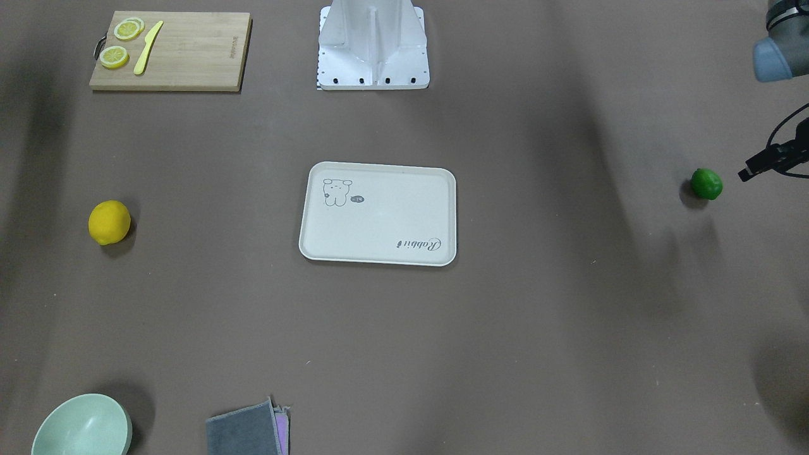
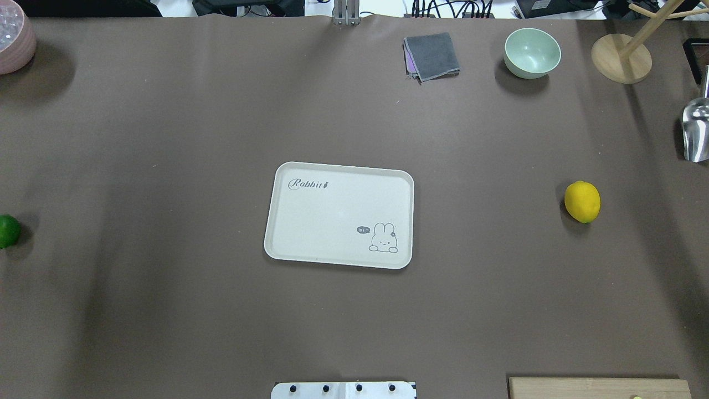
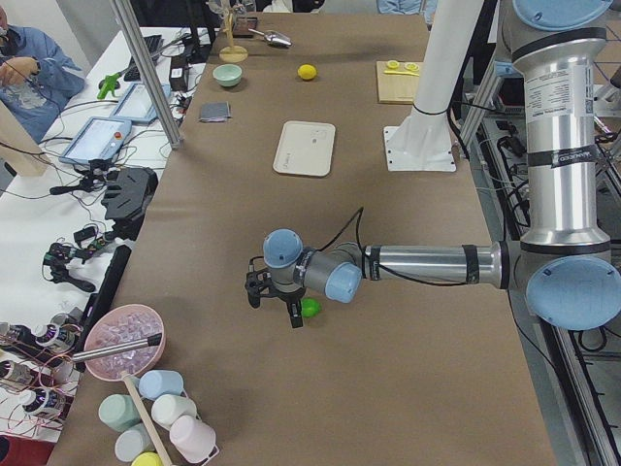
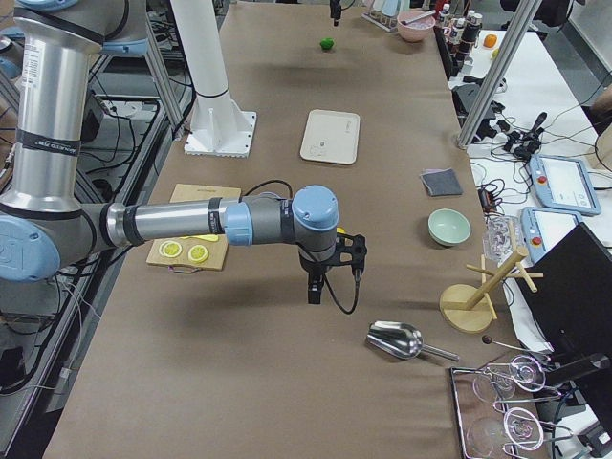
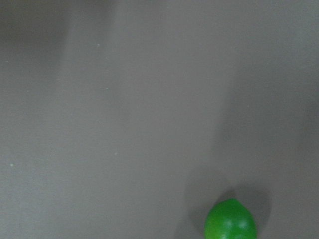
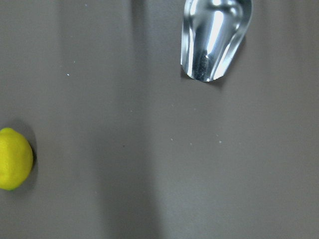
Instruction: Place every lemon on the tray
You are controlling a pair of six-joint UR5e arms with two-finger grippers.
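Zero on the tray (image 1: 392, 215) yet: green lemon (image 1: 706, 184) near the tabletop's left edge beside the left end effector (image 3: 275, 309) (open), yellow lemon (image 1: 109, 222) near the right edge. Next, centre over green.

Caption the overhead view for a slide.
Tray in the middle; yellow lemon to its right, green lemon at the left edge, neither on it.

We see the worktop (image 2: 166, 138) covered in a matt brown sheet. The tray (image 2: 332, 210) looks smooth and matt, the green lemon (image 5: 231, 220) glossy, the yellow lemon (image 2: 582, 201) duller. The scoop (image 6: 214, 37) is mirror-bright metal, the cutting board (image 1: 189, 57) grained wood, the cloth (image 2: 435, 55) matt fabric.
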